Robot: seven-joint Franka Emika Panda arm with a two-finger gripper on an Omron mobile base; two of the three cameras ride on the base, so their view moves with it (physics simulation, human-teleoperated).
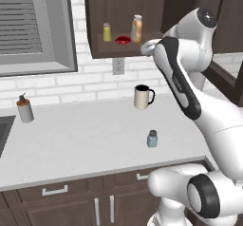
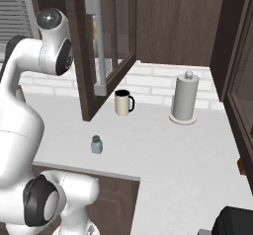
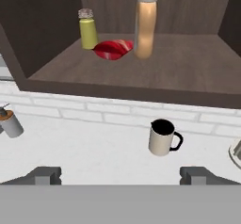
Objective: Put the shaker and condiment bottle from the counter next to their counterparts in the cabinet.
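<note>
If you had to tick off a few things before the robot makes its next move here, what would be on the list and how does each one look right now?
1. Condiment bottle on the cabinet shelf, upright beside the red item: ok.
2. Shaker moved to the cabinet: not ok, it stands on the counter.
3. Gripper free to pick it: ok, fingers wide apart, nothing between.
4. Room on the shelf by the yellow-green shaker: ok.
5. Mug clear of the shaker: ok, apart.

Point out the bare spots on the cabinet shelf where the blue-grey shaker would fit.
On the cabinet shelf, the right half past the condiment bottle is bare, as is the front strip. The back left is crowded: yellow-green shaker, red item and bottle stand close.
</note>
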